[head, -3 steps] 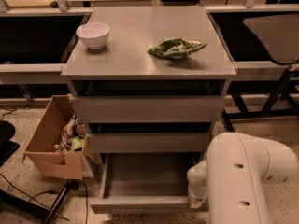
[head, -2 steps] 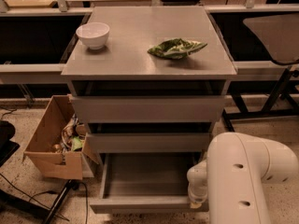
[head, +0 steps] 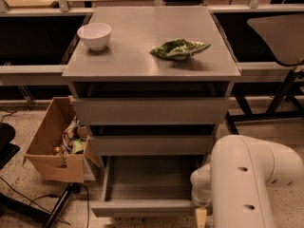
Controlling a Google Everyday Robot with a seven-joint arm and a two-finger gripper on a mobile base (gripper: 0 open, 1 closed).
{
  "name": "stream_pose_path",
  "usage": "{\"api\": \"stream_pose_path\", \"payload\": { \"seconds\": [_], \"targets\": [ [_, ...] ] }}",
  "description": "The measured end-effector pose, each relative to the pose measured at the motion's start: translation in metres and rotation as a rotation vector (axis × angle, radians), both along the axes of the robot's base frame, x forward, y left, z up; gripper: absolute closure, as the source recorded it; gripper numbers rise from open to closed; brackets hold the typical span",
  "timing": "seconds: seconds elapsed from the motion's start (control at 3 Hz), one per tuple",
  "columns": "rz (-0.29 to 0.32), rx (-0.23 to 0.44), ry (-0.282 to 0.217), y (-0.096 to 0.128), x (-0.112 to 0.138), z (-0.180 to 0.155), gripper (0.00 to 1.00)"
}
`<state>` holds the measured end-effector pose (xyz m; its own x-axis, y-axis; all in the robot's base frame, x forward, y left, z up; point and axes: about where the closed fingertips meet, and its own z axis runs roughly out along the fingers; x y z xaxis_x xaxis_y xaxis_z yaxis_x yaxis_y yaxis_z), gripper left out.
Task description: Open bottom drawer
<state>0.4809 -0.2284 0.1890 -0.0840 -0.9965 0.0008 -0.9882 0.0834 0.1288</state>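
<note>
The bottom drawer [head: 145, 206] stands pulled out in the camera view. Its flat grey front stretches away to the left of the gripper [head: 201, 215], and its shallow grey tray lies open behind and to the left of it. The gripper hangs low at the drawer's right front corner, just at the end of the front panel. Whether it touches the panel is hidden. I cannot tell whether the gripper is wide, narrow or holding the drawer's edge, because the bulky white arm [head: 247, 184] covers most of it.

Set against the pictures from a second ago, little that I can see has changed. The same stretch of tray shows, and the gripper and arm sit at the same corner. I judge that the pull has ended or paused with the drawer well out, so the task looks done or very nearly so. What is left is probably to back away without nudging the front inward.

Above the gripper and to its left, the middle drawer [head: 152, 145] and the top drawer [head: 149, 110] sit back in the cabinet. Higher up, the desk [head: 137, 63] carries a crumpled green bag [head: 179, 48] roughly above the gripper and a white bowl [head: 94, 35] far off to its upper left. A cardboard box [head: 47, 148] of odds and ends stands on the floor well to the gripper's left.
</note>
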Motion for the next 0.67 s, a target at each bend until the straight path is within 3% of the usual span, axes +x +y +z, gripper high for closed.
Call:
{"api": "stream_pose_path", "payload": {
  "seconds": [0.33,0.67],
  "targets": [
    [0.0,0.007,0.007,0.0,-0.002,-0.002,0.0],
    [-0.009,0.046,0.128,0.01,-0.045,-0.024,0.18]
  ]
}}
